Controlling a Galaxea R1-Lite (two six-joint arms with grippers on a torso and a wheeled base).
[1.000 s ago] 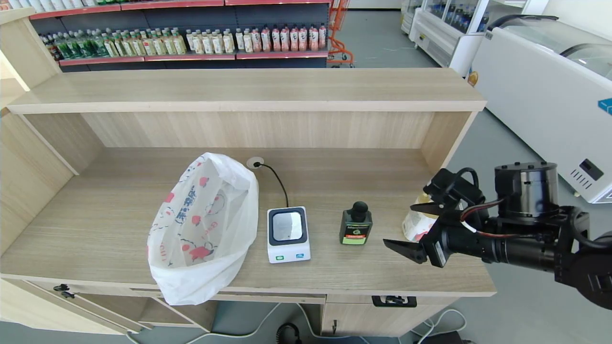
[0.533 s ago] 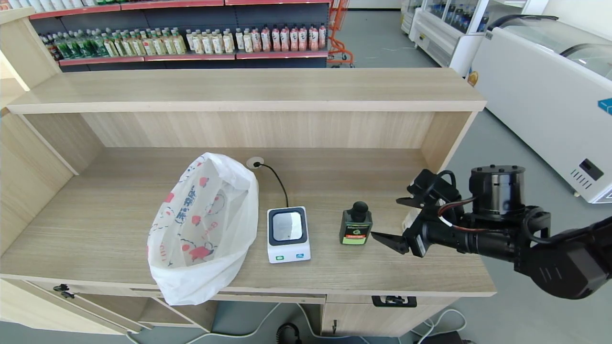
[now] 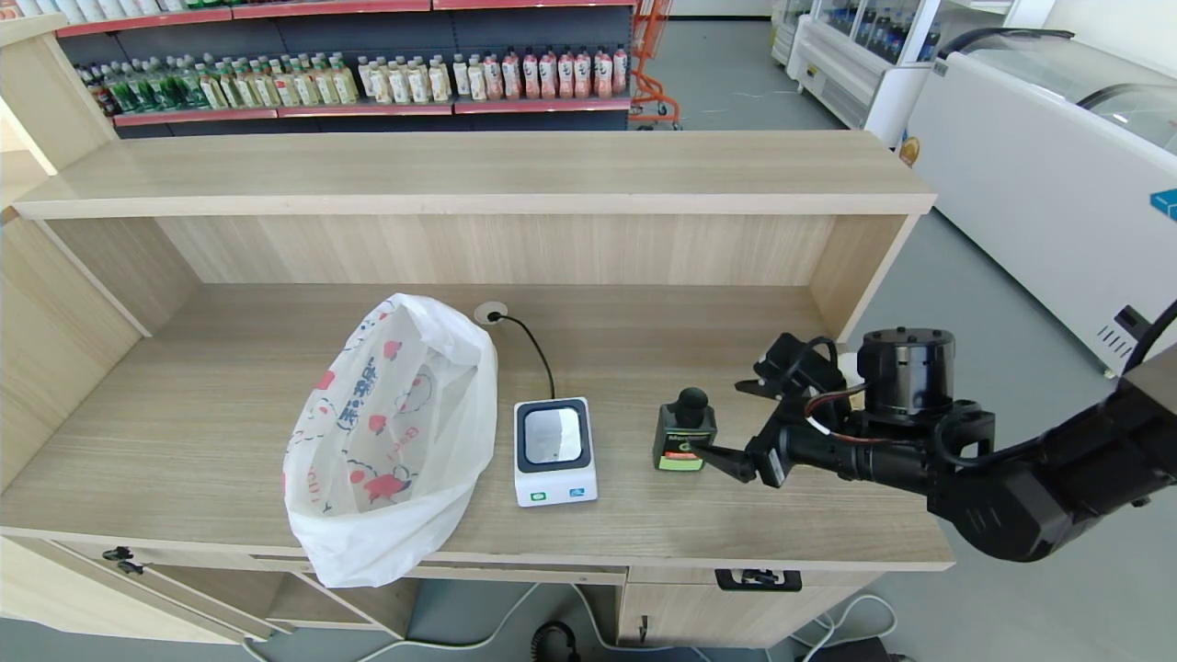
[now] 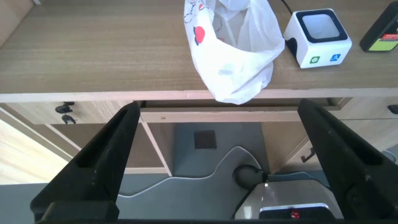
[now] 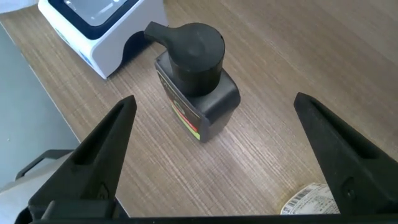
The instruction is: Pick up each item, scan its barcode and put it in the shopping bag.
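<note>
Bottle [image 3: 684, 437] stands upright on the counter [image 3: 230, 414], long axis vertical, spout toward the scanner [image 3: 552, 450]. Right gripper [image 3: 717, 418] sits just beside it, fingers apart; left gripper [image 4: 217, 109] fingers also apart.

Scanner [image 3: 553, 450] between bag [image 3: 391, 441] and bottle [image 3: 685, 430]

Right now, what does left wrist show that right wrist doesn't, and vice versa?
Left wrist alone: the shopping bag, standing open on the counter, the counter's front edge, and the left gripper, open, above counter level. Right wrist alone: the right gripper, open and facing the black pump bottle, which is seen whole, plus a barcoded label on another item. Both: the white scanner, the bottle (just a corner of it in left wrist) and the counter.
</note>
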